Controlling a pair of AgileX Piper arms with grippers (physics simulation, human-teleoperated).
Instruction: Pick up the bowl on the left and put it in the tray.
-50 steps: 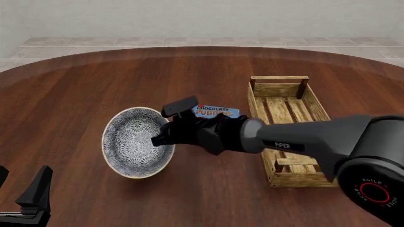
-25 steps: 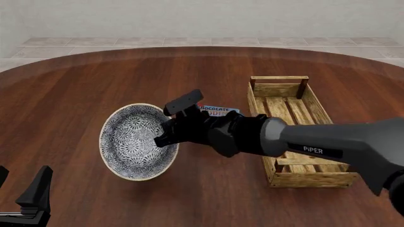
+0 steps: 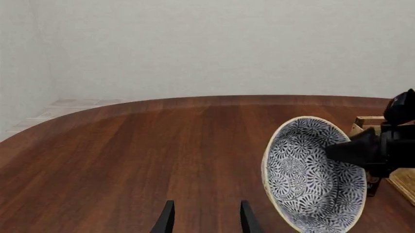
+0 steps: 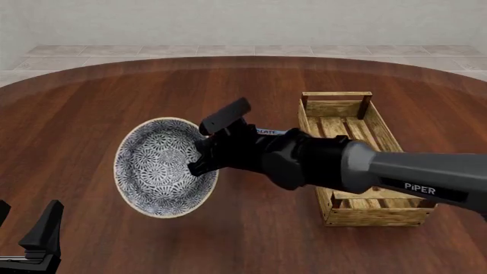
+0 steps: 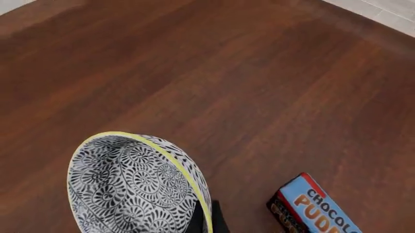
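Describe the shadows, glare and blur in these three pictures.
Front view: soft shadow under the bowl, faint sheen on the table, nothing blurred. Left wrist view: even light, sharp pattern, no glare. Right wrist view: the bowl's rim looks yellowish; the pudding box text is sharp.

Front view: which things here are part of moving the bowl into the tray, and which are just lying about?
Part of the job:
- round blue-grey floral ceramic bowl, tilted
- long light slatted-wood tray
- right gripper, clamped on the bowl's rim

Just lying about:
- small blue chocolate pudding box, mostly hidden in the front view
- left gripper, idle, open
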